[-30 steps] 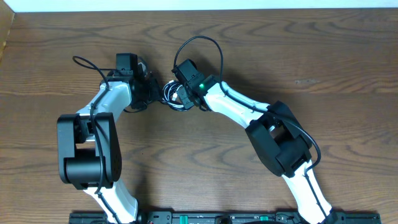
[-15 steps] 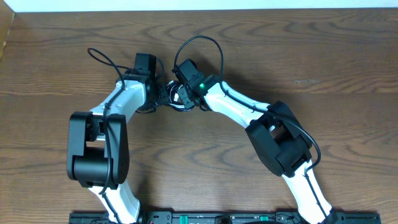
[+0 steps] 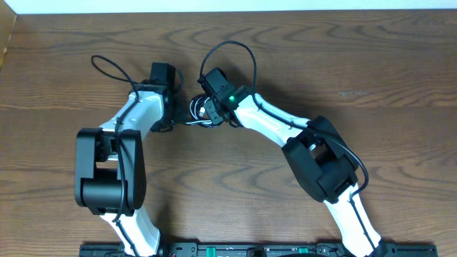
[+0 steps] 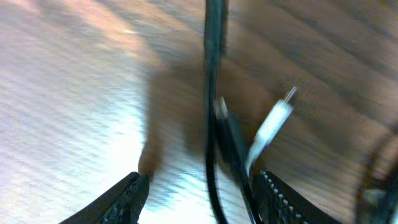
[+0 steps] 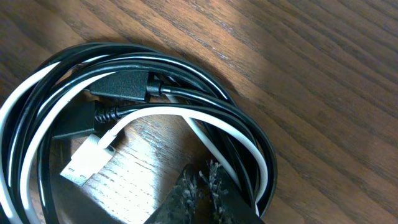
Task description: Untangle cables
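Watching the cables (image 3: 198,112) lying coiled on the surface (image 3: 343,64), right between both claws: left claw (image 4: 200,180) sitting just left, right claw (image 5: 202,186) hanging over the coil, end plug (image 5: 84,158) resting inside the loops.

Table (image 3: 357,64) — brown, dark wavy wood grain; black cable (image 5: 186,68) — uniform glossy black; white cable (image 5: 161,112) — plain white, flat plug (image 5: 84,160) white; left arm (image 3: 136,114) and right arm (image 3: 268,125) show white shells, black joints; indicator light (image 3: 230,98) green.
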Robot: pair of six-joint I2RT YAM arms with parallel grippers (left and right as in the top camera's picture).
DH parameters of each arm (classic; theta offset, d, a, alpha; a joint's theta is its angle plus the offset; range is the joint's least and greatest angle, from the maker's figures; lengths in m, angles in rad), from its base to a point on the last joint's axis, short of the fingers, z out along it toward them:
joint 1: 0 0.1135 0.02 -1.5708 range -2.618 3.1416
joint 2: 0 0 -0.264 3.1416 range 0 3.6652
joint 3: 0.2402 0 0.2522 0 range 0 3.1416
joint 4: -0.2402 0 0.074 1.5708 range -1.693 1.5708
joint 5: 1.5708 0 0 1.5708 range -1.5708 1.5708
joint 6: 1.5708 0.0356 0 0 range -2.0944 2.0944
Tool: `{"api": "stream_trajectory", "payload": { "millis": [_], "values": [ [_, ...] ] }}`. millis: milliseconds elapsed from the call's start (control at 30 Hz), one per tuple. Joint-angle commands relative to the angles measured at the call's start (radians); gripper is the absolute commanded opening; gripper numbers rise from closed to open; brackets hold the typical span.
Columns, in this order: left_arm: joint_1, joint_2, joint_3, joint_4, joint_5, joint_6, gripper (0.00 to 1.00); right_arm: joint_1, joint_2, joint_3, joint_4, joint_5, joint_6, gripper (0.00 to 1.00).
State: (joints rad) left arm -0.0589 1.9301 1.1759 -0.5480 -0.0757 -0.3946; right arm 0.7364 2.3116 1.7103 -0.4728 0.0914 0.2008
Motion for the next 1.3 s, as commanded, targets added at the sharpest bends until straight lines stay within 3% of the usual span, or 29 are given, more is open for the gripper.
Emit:
{"api": "stream_trajectory", "payload": {
  "millis": [0, 167, 333, 700, 900, 1200, 1267],
  "values": [
    [0.057, 0.085, -0.06, -0.049, -0.108, -0.013, 0.57, 0.002, 0.038, -0.028, -0.017, 0.008, 0.003, 0.07],
    [0.087, 0.085, -0.059, -0.037, 0.007, -0.026, 0.56, 0.002, 0.038, -0.028, -0.017, 0.007, 0.003, 0.07],
    [0.086, 0.085, -0.06, -0.015, 0.073, -0.003, 0.41, 0.002, 0.038, -0.028, -0.016, 0.007, 0.003, 0.07],
    [0.086, 0.082, -0.037, -0.008, 0.1, -0.002, 0.4, -0.003, -0.017, -0.005, -0.014, -0.033, -0.047, 0.1],
    [0.087, 0.082, -0.031, 0.035, 0.226, 0.05, 0.4, -0.013, -0.083, 0.006, -0.014, -0.096, -0.055, 0.15],
    [0.093, 0.082, 0.006, 0.06, 0.226, 0.049, 0.09, -0.076, -0.145, 0.007, -0.032, -0.285, -0.055, 0.31],
    [0.093, 0.082, 0.007, 0.06, 0.226, 0.05, 0.08, -0.1, -0.144, 0.007, -0.049, -0.32, -0.048, 0.36]
  ]
}}
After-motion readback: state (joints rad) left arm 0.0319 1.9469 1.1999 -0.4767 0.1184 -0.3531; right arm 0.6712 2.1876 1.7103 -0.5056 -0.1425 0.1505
